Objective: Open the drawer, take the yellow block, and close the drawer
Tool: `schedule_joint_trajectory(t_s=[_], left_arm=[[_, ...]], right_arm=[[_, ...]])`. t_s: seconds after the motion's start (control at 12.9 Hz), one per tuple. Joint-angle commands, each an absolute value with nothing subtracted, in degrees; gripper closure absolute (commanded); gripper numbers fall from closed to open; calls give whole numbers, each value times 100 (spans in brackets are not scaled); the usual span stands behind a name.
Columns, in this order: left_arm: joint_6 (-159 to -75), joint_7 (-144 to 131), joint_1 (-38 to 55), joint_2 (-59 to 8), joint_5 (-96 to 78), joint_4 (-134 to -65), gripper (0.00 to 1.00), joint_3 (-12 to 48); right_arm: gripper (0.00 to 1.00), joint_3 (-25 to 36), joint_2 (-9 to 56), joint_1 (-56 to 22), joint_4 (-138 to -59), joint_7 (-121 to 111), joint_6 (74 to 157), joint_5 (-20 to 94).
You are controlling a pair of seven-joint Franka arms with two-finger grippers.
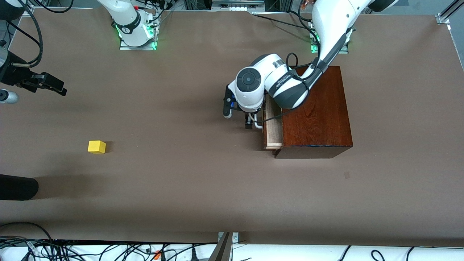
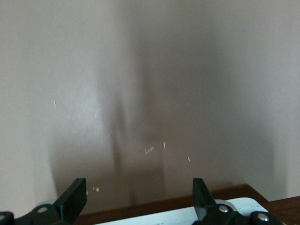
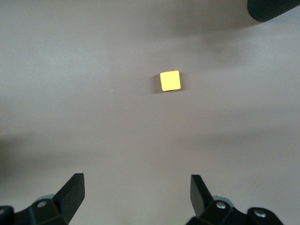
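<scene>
The drawer (image 1: 273,127) is only slightly out of the box (image 1: 319,108). The left pincer (image 1: 252,122) is at its white handle (image 1: 258,121), fingers spread wide, gripping nothing. Judged step: closing, a push toward 3 o'clock. The block (image 1: 96,146) sits on the tabletop (image 1: 181,181), at 5 o'clock from the waiting, wide-open, empty right pincer (image 1: 54,85)

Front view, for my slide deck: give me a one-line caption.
Left gripper at the handle of the slightly open drawer; yellow block lies on the table.
</scene>
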State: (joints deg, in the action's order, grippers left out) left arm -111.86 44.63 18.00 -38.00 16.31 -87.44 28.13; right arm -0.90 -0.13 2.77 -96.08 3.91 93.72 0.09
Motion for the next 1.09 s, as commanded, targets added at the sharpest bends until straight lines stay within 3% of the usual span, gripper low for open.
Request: schedule_joint_trajectory(t_s=[0.0, 1.01], left_arm=[[-10890, 4518, 1635, -3648, 1767, -8745, 0, 2795], [-10521, 4483, 1494, -3568, 1932, -8745, 0, 2760]], right_arm=[[0, -387, -79, 554, -9615, 255, 9369, -44], [0, -378, -53, 536, -9545, 255, 9316, -9]])
